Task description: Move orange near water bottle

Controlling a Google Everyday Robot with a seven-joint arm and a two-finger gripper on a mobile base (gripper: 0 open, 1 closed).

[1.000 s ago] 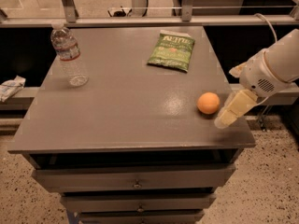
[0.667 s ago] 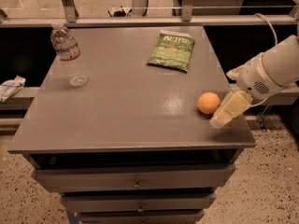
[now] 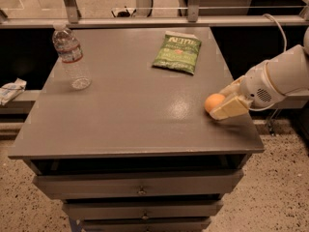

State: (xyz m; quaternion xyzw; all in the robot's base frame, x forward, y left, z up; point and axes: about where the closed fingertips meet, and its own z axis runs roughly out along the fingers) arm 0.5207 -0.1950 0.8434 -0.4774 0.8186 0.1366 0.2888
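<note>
The orange (image 3: 212,102) sat on the grey desk (image 3: 135,110) at about 4 o'clock, close to the right edge. The end effector (image 3: 219,103) reached in from 3 o'clock at desk height, its two pale fingers (image 3: 231,110) spread apart, one in front of the fruit and one behind it, so the orange lay between their tips; whether they pressed on it could not be told. The water bottle (image 3: 71,57) stood upright far off at 10 o'clock, well apart from the orange. A green chip bag (image 3: 176,52) lay flat at 1 o'clock, between the two but nearer the back edge. Below the desk top, drawers (image 3: 140,185) with small knobs faced the camera.
</note>
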